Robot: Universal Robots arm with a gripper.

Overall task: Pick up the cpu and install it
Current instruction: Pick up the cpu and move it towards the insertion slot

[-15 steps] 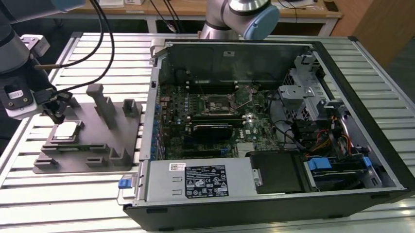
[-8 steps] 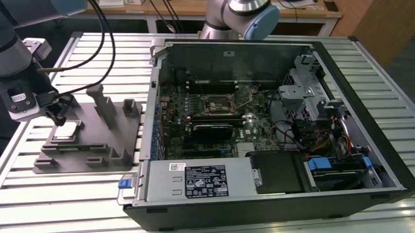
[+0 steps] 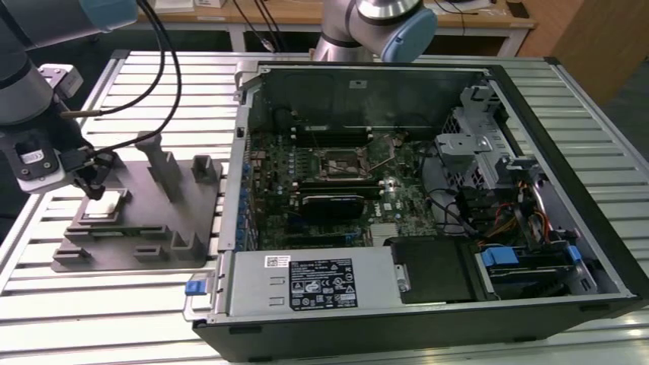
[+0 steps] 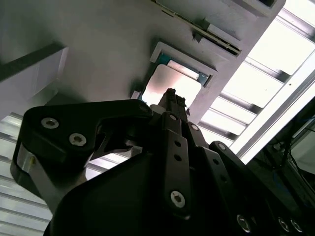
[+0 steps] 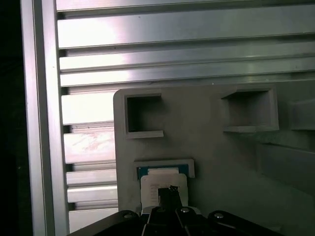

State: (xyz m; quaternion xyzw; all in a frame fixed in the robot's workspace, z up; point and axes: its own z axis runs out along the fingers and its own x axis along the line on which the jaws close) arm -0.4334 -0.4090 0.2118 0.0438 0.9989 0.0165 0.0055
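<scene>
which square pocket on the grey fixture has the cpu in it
The pocket right beneath the gripper holds the cpu; the two other square pockets sit empty.

Dark grey robot arm [image 3: 23,84] with a pale blue joint cap [image 3: 106,11]
Black cables [image 3: 178,65] loop off it; down at the end, the matte black tool [image 4: 172,101] is built of angular plates studded with silver screws [image 4: 177,198].

cpu [image 3: 105,204] is lying flat in a shallow recess of the grey fixture block [image 3: 152,219], at the exterior view's left, mid-height. Small square chip, with its silver top glaring pale in both wrist views [image 4: 173,84] [image 5: 158,183].
</scene>
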